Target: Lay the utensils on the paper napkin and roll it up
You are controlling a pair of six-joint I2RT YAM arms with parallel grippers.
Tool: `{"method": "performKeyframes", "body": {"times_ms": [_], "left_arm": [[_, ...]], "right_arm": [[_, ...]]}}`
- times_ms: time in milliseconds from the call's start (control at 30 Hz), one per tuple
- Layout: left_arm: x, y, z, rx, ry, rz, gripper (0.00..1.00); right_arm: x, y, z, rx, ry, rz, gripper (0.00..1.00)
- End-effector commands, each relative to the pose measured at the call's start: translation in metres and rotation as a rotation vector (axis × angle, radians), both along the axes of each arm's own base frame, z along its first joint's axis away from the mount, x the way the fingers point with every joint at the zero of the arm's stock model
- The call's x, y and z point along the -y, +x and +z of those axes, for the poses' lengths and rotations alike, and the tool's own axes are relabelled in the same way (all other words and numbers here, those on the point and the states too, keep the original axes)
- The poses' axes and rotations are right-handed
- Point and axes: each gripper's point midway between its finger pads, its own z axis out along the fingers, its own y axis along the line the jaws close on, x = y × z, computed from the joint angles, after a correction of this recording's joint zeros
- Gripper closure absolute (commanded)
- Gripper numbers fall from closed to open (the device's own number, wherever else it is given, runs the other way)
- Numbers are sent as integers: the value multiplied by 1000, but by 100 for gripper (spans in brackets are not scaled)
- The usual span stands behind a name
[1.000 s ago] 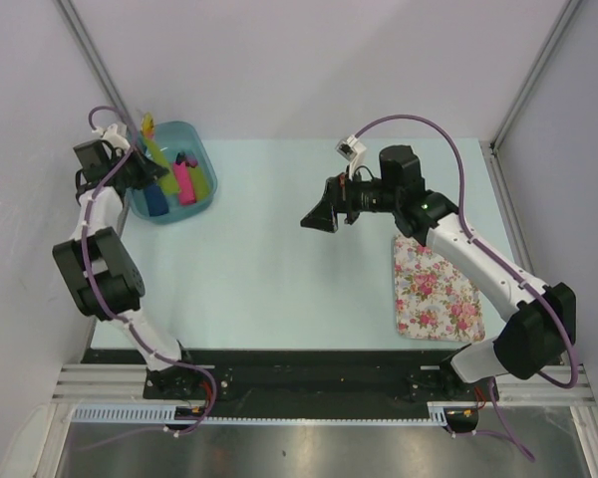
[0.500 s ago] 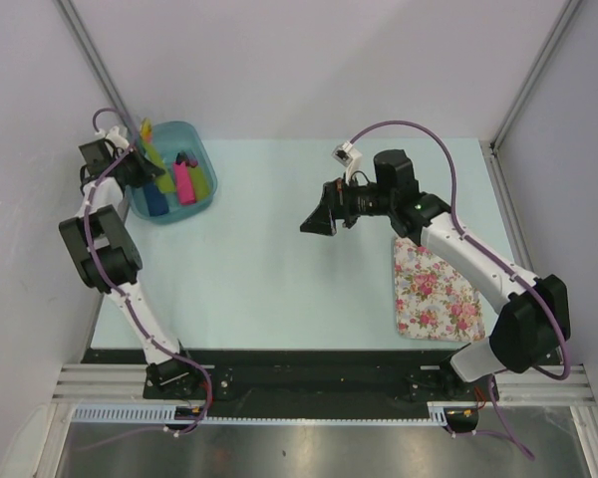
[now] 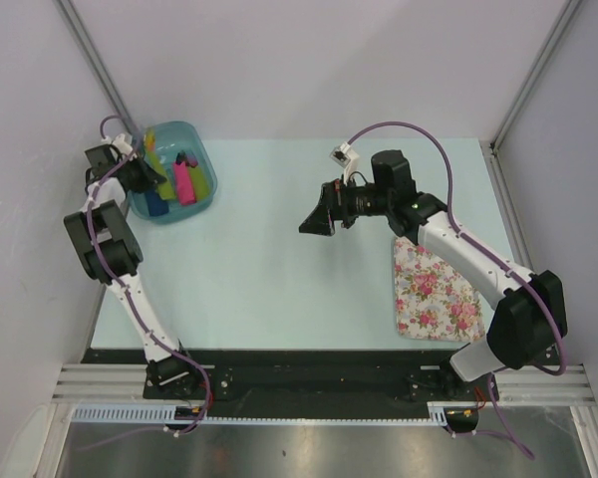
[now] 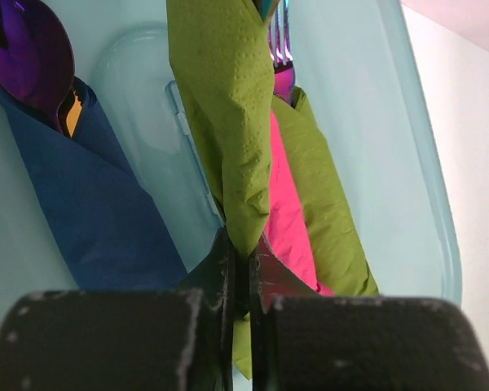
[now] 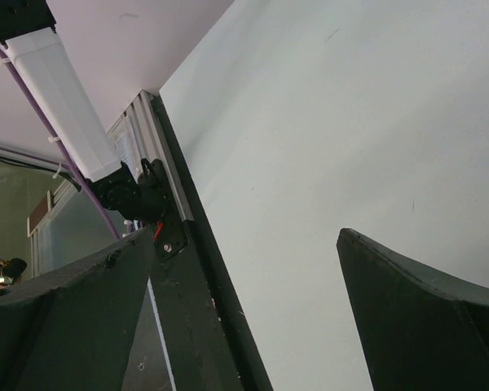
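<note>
Since a second ago the left arm [image 3: 108, 249] has reached down lower; the paper napkin [image 4: 228, 122] extends over the teal tub [image 4: 416, 179], pinched in the left gripper [image 4: 240, 273], while the right gripper [image 5: 240, 240] hovers mid-table, jaws spread

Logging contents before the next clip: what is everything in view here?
tub: one, translucent blue, table's far left corner.
blue roll: one, dark blue, in the tub.
pink roll: one, pink, in the tub.
green roll: one, olive, against the pink roll.
held green napkin: one, olive, above the tub.
spoon: one, purple-tinted, in the blue roll.
fork: one, purple-tinted, at the pink roll's end.
floral mat: one, white and pink, near right.
table: one, pale mint.
left claw: black, shut on the held green napkin.
right claw: black, open, over mid-table.
</note>
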Motion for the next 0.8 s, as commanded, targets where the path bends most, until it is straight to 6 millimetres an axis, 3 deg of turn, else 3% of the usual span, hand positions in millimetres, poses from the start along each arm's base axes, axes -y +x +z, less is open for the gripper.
{"method": "performKeyframes", "body": {"times_ms": [0, 300, 533, 767], "left_arm": [[-11, 13, 18, 66, 27, -6, 100], [-9, 22, -1, 34, -36, -10, 100], [-13, 32, -4, 14, -71, 0, 100], [-11, 26, -3, -30, -96, 11, 100]], "right_arm": [[0, 4, 3, 20, 20, 0, 0], [0, 6, -3, 8, 17, -3, 0], [0, 8, -4, 2, 17, -9, 0], [1, 10, -5, 1, 12, -18, 0]]}}
